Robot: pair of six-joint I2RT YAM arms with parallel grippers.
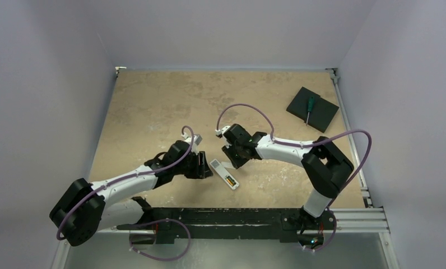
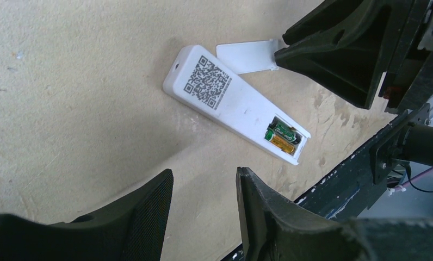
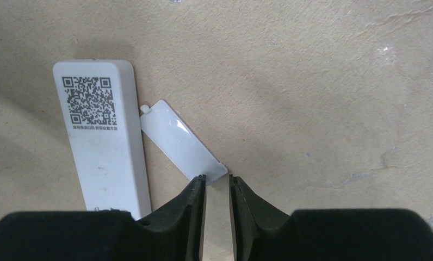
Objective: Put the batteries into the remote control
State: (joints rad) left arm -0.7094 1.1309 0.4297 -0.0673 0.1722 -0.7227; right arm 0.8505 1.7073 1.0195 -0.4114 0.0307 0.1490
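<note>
Tabletop point(image 1: 153, 101) of tan, mottled board filled the scene, with two black-and-white robot arms point(image 1: 125, 179) reaching in from its near edge. Loading looked all but done, with only the lid left to fit.

The left gripper point(image 2: 204, 174) hovered with its fingers spread and nothing between them, just beside the remote control. The right gripper point(image 3: 217, 180) had its fingers drawn to a narrow slot at one end of the lid, and it could not be told whether they were pinching it.

A slim white rectangular plastic remote control point(image 1: 223, 174) lay flat near the middle of the table, between the two grippers, back face up with a printed square code showing. In the overhead view its long axis ran diagonally, code end toward the far left and open recess end toward the near right.

A thin flat white plastic battery cover point(image 3: 181, 141) lay loose just beside the remote control's long side, angled away from it.

Two small cylindrical batteries point(image 2: 282, 137), one dark green-black and one gold-orange, sat side by side in the recess.

The next move would likely call for a firm hold on the battery cover, then lining it up over the recess and pressing it home
</note>
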